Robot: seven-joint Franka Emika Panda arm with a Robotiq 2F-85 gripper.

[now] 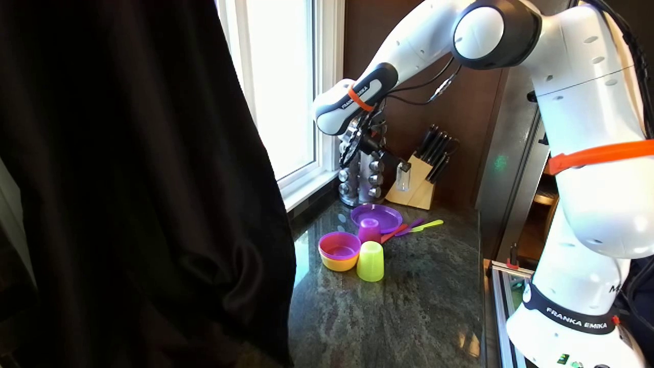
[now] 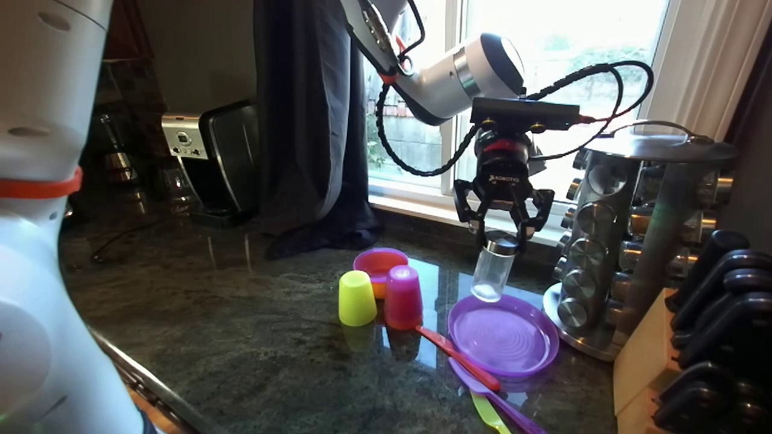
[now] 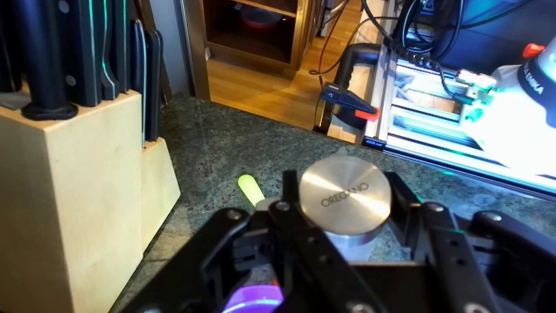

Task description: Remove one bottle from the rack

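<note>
Your gripper [image 2: 502, 240] has the jar [image 2: 493, 276] pinched by its cap [image 3: 345, 195], with fingers [image 3: 402, 191] pressed to either side of the metal and the glass hanging beneath the jaws, above the counter [image 2: 271, 361]. The body is small, clear and straight-sided; light passes through it, and its base shows pale. It hangs cap up, and in an exterior view leans a little, the base set left of the cap. Your wrist view puts that cap between the fingertips: a round, flat, brushed silvery disc marked OREGANO in dark capitals, a bright sheen fanning across it. In an exterior view, the rack [image 2: 657, 147] with more such jars [image 2: 580, 283] stands right of the jaws, apart from them, and the knife block [image 2: 645, 355] sits lower right. Below the jaws lies the plate [image 2: 503, 337], purple; to their lower left are the green cup [image 2: 357, 298], the pink cup [image 2: 403, 298] and the nested bowls [image 2: 368, 268].
</note>
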